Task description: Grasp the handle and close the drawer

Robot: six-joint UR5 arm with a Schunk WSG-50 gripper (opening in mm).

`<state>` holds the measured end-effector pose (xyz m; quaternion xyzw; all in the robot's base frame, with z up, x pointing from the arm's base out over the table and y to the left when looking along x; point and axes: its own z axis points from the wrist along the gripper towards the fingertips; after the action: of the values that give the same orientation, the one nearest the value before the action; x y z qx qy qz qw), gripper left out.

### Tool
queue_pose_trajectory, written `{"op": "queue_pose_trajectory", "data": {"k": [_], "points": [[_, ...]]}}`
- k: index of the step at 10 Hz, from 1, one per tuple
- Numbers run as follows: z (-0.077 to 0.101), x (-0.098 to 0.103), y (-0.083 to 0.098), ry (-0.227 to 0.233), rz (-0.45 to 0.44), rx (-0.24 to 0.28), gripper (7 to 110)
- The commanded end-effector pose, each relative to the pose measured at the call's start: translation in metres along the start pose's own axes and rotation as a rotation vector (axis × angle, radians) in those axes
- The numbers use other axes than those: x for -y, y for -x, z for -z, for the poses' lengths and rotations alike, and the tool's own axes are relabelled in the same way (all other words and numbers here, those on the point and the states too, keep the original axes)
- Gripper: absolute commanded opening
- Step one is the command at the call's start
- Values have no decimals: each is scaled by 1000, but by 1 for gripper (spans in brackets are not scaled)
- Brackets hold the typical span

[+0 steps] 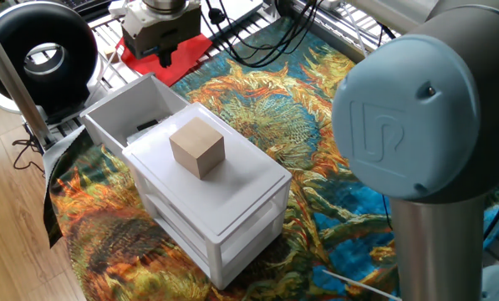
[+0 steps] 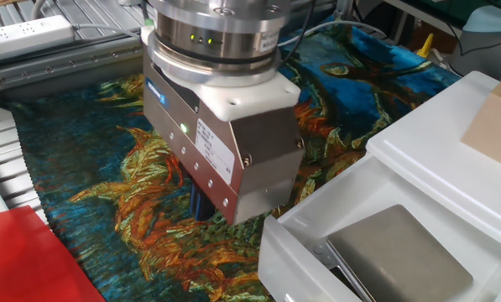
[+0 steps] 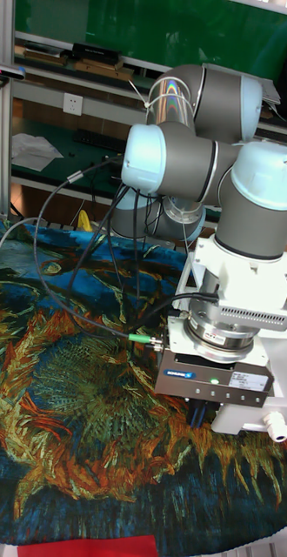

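Observation:
The drawer (image 1: pixel 130 107) is the top tray of the small white cabinet (image 1: pixel 232 213) and stands pulled out toward the back left. A flat grey object (image 2: pixel 397 252) lies in it. I cannot make out its handle in any view. My gripper (image 1: pixel 164 58) hangs just beyond the drawer's outer end wall, pointing down over the patterned cloth (image 2: pixel 107 168). In the other fixed view the gripper (image 2: pixel 201 205) shows only a dark finger under its metal body, right beside the drawer's corner (image 2: pixel 275 231). The tall fixed view also hides the gap of the gripper (image 3: pixel 198 416).
A tan wooden cube (image 1: pixel 197 146) sits on the cabinet top. A red sheet (image 1: pixel 182 50), cables (image 1: pixel 257 38) and a wire rack lie behind the gripper. A black ring-shaped device (image 1: pixel 40 54) stands at the back left. A large arm joint (image 1: pixel 408 109) fills the front right.

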<state>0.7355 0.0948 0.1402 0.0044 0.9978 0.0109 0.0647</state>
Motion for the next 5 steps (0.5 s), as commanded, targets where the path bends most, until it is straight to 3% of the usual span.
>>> {"op": "queue_pose_trajectory", "data": {"k": [1, 3, 5], "points": [[0, 6, -2, -5, 58, -8, 7], [0, 12, 2, -27, 71, 7, 7], [1, 15, -8, -37, 89, -35, 7]]}}
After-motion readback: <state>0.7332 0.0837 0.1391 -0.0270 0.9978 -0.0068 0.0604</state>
